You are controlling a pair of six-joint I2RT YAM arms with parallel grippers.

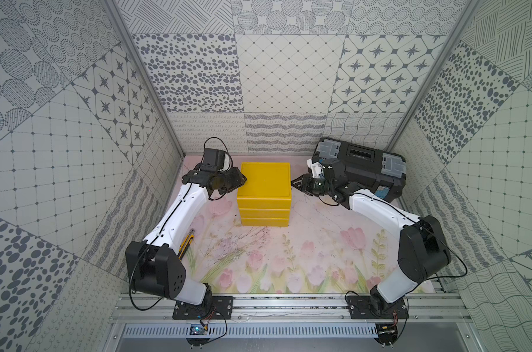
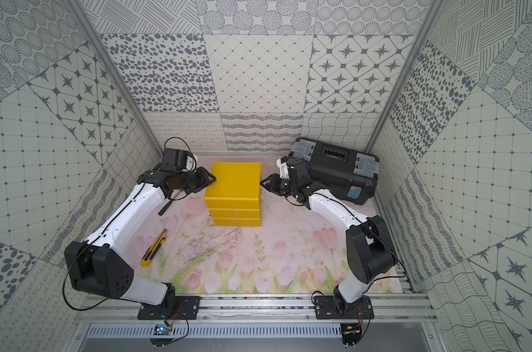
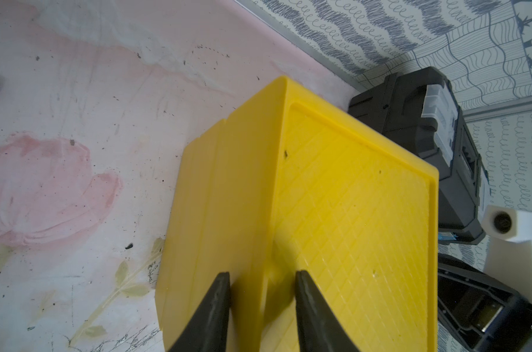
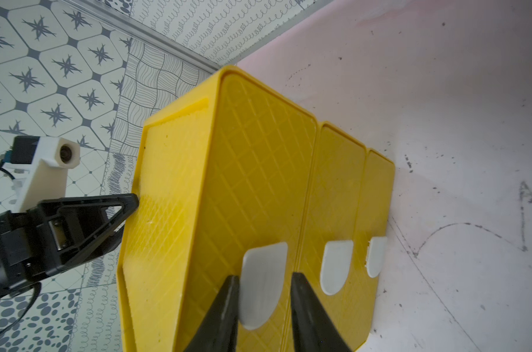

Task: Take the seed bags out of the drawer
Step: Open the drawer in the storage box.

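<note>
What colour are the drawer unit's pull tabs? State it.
White, against the yellow drawer unit; the right wrist view shows the pull tabs best.

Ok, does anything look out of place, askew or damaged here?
Nothing is spilled or broken. The black toolbox sits askew to the walls at the back. A yellow utility knife lies loose on the mat, which is scuffed with dark scribbles. The yellow drawer unit stands upright, all drawers shut.
</note>
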